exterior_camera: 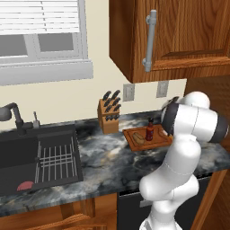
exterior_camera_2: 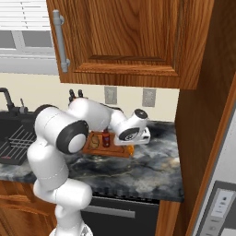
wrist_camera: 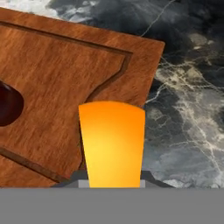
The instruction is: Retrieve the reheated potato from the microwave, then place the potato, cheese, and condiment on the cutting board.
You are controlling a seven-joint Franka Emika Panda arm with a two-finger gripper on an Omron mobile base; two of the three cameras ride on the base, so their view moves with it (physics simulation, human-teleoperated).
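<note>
The marbled bench (exterior_camera: 103, 161) carried the cutting board (exterior_camera: 155, 143) at centre right of the left base view, with potato (exterior_camera_2: 95, 142) and condiment (exterior_camera: 149, 130) on it. The gripper (wrist_camera: 112, 181) was clenched on the cheese (wrist_camera: 112, 144) over the board's corner.

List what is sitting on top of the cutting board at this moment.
On the cutting board stand the condiment and the potato. The cheese is held in the gripper, over the board's edge, not set down. The arm hides the board's right end.
</note>
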